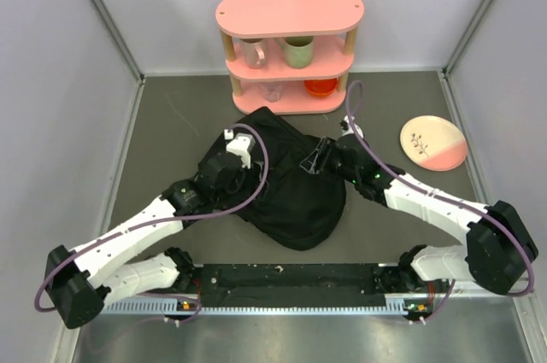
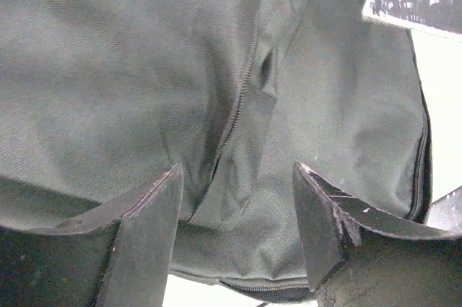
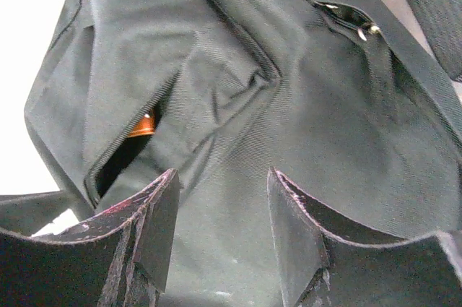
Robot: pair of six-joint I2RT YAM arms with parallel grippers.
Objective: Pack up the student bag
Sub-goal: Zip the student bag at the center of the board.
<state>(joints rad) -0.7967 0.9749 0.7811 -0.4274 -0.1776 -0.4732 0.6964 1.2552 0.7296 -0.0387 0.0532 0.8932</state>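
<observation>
The student bag (image 1: pixel 291 196) is a big black fabric backpack lying in the middle of the grey table. My left gripper (image 1: pixel 242 143) hovers over its upper left part, jaws open. In the left wrist view the left gripper (image 2: pixel 237 177) straddles a zipper seam (image 2: pixel 238 97) without pinching it. My right gripper (image 1: pixel 320 158) is over the bag's upper right, open too. The right wrist view shows the right gripper (image 3: pixel 222 177) just above bare fabric, beside an unzipped pocket (image 3: pixel 126 152) with something orange-brown (image 3: pixel 143 126) inside. A strap buckle (image 3: pixel 361 29) lies further off.
A pink three-tier shelf (image 1: pixel 291 13) stands behind the bag, holding mugs, a glass and an orange bowl (image 1: pixel 321 86). A pink and cream plate (image 1: pixel 433 143) lies at the right. Grey walls close in the table on the left, right and back.
</observation>
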